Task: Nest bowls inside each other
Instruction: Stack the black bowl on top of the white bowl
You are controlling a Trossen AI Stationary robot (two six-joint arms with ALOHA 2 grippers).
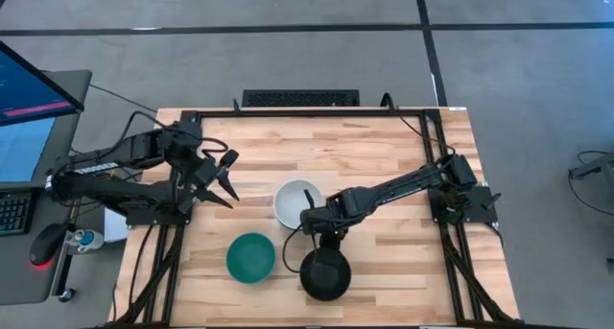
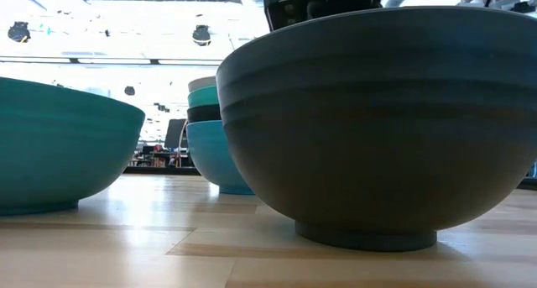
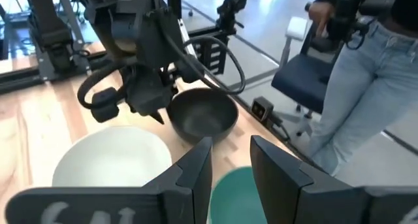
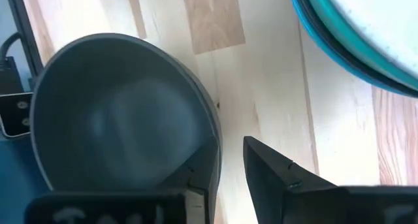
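1. Right gripper (image 1: 319,235) hovers over the far rim of the black bowl (image 1: 324,274) at the table's front edge, fingers spread w/ one inside the rim and one outside (image 4: 277,168). Not yet pinching; prob. lining up to lift by the wall.
2. Stack of bowls (image 1: 298,204), white on top, sits just behind that gripper; the low view shows white, cyan, black and blue layers nested. Likely the drop target.
3. Dark teal bowl (image 1: 251,257) stands alone, left of the black one, apart from both.
4. Left gripper (image 1: 223,178) waits at the left side above the table, fingers parted, holding nothing; it keeps clear of the working arm.
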